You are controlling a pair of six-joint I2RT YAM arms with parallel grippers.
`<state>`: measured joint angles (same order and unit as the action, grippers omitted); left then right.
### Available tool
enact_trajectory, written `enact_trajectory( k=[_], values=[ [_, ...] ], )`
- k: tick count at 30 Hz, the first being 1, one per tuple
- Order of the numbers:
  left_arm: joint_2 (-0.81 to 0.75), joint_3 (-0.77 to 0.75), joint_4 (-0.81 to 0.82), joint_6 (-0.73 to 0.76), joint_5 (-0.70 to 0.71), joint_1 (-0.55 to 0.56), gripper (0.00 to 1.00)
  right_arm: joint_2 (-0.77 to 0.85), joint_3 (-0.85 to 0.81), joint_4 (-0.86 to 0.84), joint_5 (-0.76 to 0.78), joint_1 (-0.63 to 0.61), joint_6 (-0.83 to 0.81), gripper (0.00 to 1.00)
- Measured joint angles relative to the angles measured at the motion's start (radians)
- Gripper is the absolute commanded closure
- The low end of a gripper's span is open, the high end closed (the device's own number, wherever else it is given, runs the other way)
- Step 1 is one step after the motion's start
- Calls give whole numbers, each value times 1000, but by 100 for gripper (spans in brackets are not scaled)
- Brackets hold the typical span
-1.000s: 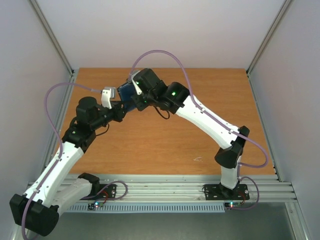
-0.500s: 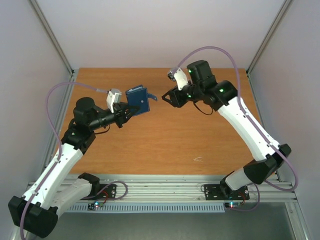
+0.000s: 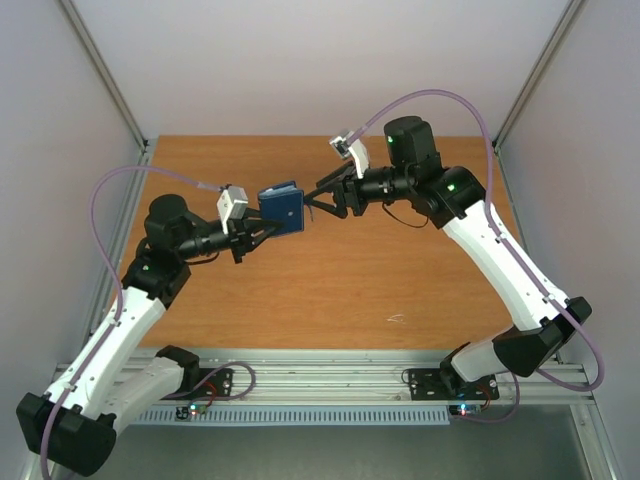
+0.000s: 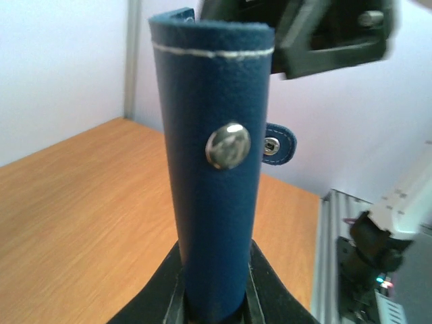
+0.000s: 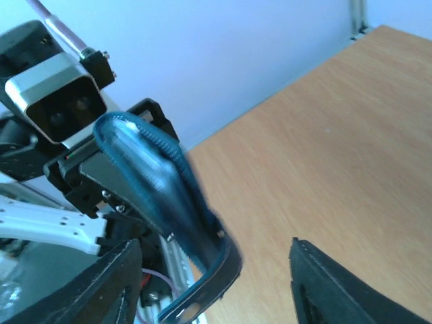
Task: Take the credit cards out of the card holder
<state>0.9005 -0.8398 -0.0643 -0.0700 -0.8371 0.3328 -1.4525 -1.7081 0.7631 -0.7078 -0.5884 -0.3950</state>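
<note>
The card holder [image 3: 283,208], a dark navy booklet, is held up above the table with my left gripper [image 3: 264,225] shut on its left end. In the left wrist view the card holder [image 4: 212,189] stands upright between the pads, its silver snap stud [image 4: 228,145] facing the camera and its snap tab [image 4: 279,146] sticking out behind. My right gripper [image 3: 313,200] is open, just right of the holder. In the right wrist view the blurred card holder [image 5: 152,179] and its hanging tab [image 5: 212,280] lie between the spread fingers [image 5: 108,287], untouched. The credit cards are hidden.
The wooden table [image 3: 330,290] lies below both arms, walled on three sides, with an aluminium rail [image 3: 330,380] along the near edge. A small pale mark [image 3: 396,319] shows on the wood at near right.
My right gripper, shut at the holder a second ago, pulled away to the right, opened, and has come back to the holder's right edge. The left gripper kept hold, shifting the holder slightly.
</note>
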Motion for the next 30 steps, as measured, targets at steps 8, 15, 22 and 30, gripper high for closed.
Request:
enact_trajectory(
  k=[8, 15, 22, 30],
  values=[
    [-24, 0, 125, -45, -209, -1, 100, -1, 11, 10, -208, 37, -49, 42],
    [-24, 0, 163, -78, -252, -1, 100, -1, 11, 35, -277, 19, -81, 38],
    [-24, 0, 169, -82, -278, -3, 100, -6, -10, 60, -267, -17, -99, 38],
    [-16, 0, 181, -104, -354, -2, 100, -64, -119, 137, -240, -100, -163, 54]
  ],
)
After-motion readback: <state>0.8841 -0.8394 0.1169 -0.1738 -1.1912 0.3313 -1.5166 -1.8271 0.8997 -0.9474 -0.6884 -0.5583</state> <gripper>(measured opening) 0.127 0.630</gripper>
